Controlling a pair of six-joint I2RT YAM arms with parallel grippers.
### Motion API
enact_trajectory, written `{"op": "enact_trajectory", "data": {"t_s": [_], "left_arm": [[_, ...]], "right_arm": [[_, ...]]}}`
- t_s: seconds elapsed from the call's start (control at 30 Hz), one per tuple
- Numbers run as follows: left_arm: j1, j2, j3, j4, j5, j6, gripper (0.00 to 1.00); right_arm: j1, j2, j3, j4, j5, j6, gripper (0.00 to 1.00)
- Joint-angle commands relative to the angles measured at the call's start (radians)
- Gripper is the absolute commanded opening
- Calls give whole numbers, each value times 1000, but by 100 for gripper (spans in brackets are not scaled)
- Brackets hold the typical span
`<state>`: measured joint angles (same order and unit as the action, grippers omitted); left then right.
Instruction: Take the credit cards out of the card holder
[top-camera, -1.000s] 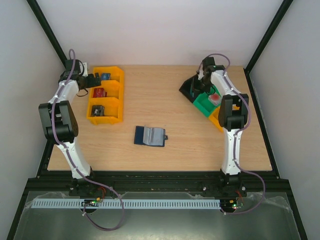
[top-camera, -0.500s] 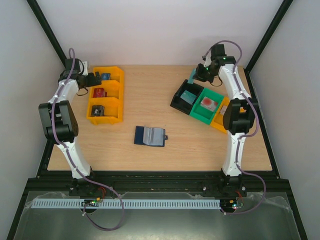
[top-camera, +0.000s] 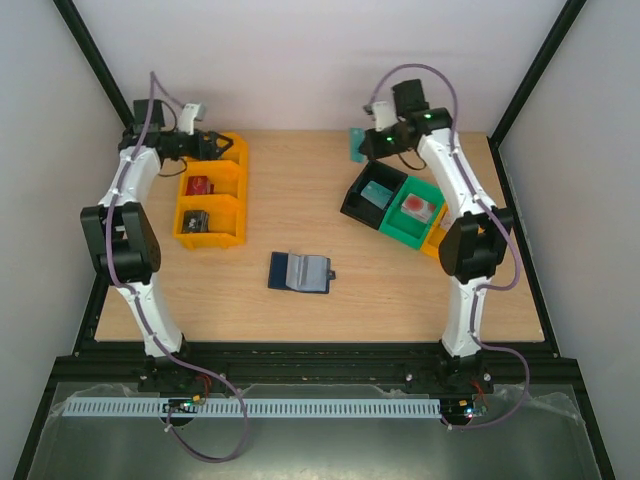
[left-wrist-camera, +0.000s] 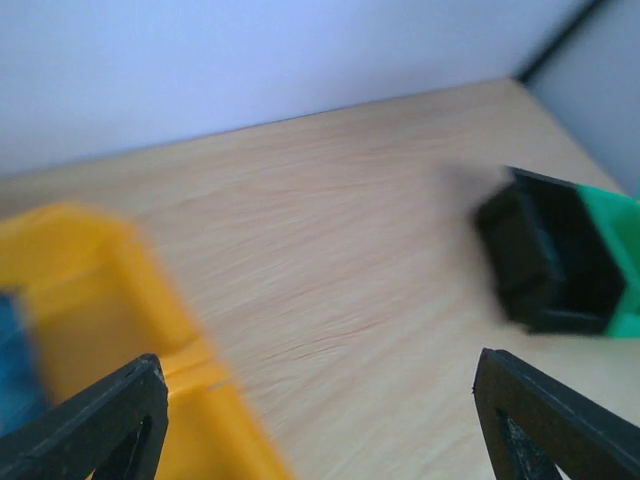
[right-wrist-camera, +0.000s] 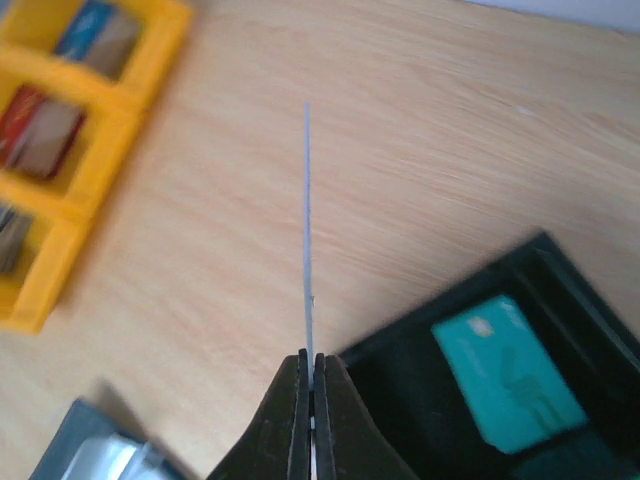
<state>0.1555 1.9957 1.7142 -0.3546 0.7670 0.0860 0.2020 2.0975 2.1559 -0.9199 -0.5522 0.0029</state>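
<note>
The right hand (right-wrist-camera: 308, 378) is pinched shut on a card (right-wrist-camera: 307, 230). In its wrist view the card stands edge-on, a thin pale line running straight out from between the fingertips. From above, this hand is at the far side of the surface (top-camera: 300, 200), just beyond the far corner of the black bin (top-camera: 358, 207), and the card shows pale teal at its tip.

A second card (top-camera: 377, 194), teal, lies flat inside the black bin, below and to the right of the held card in the wrist view. A green bin (top-camera: 400, 232) sits just beside the black one and has a red item (top-camera: 416, 208) in it.

The holder (top-camera: 299, 272) lies open near the middle of the surface, pale panels up, well apart from both hands and closer to the near edge. Whether any card sits in its pockets is hard to tell from this height.

The left hand (left-wrist-camera: 318, 410) is spread wide with nothing between its fingers. It hovers over the far end of the yellow bin (top-camera: 232, 183) at the far left; that wrist view is blurred.
</note>
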Motion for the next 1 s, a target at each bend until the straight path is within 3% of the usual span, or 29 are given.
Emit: {"op": "enact_trajectory", "data": {"t_s": [0.0,0.2,0.3,0.6,0.7,0.9,0.97], "left_arm": [[-111,12,125,-322,359,513,82],[-228,-15,124,-747,312,1027,74],[-284,-28,122,-895,285,1154,70],[-341,-61,157,-935,381,1140,65],[-339,-78,163,-863,441,1030,62],[-371,-126,157,-843,461,1007,48],[-380,-138,137,-850,441,1020,36]], "right_arm": [[174,-95,-5,-65,-22,-327,2],[290,-131,-12,-81,-45,-465,2],[328,-171,-43,-91,-73,-563,2],[405,-266,-178,-78,-25,-679,2],[408,-293,-217,-62,-25,-695,2],[412,-312,-237,-42,-24,-700,2],[412,-322,-245,-29,-18,-699,2]]}}
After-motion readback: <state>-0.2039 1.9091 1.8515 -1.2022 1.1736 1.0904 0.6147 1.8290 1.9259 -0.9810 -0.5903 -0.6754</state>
